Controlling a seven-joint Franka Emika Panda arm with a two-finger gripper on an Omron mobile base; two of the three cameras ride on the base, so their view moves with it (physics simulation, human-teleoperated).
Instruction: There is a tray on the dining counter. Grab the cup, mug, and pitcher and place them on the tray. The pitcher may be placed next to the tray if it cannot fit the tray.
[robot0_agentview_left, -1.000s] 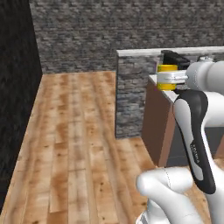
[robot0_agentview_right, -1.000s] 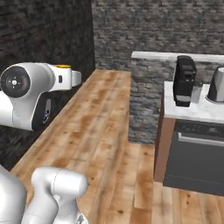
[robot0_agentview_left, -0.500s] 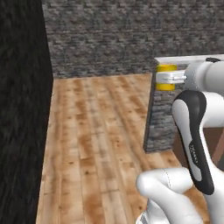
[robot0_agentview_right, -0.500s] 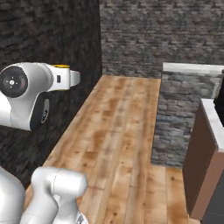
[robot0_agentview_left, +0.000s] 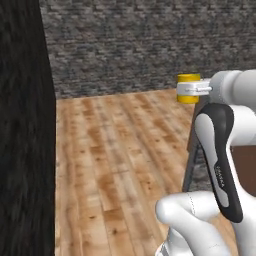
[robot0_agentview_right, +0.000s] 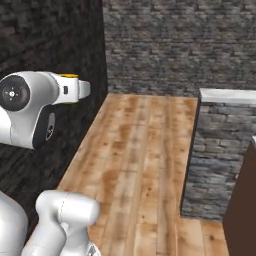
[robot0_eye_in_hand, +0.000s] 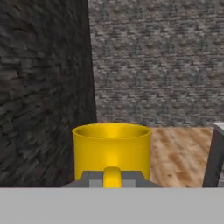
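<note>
Your gripper (robot0_eye_in_hand: 112, 181) is clamped on the yellow mug (robot0_eye_in_hand: 112, 148), which sits upright right in front of the hand with its handle facing back at it, so you'd still need to find the tray.

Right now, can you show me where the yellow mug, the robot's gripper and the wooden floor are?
mug (robot0_eye_in_hand: 112, 146): hand view, front wall below the rim.
gripper (robot0_eye_in_hand: 112, 180): hand view, between its fingertips, at the mug's handle.
wooden floor (robot0_agentview_left: 115, 150): left base view, bare planks.

floor (robot0_agentview_left: 115, 165): warm wood planks | back wall (robot0_agentview_right: 185, 45): grey stone brick | left wall (robot0_agentview_left: 22, 125): dark stone | low stone partition (robot0_agentview_right: 217, 160), pale cap, at right | light: even
</note>
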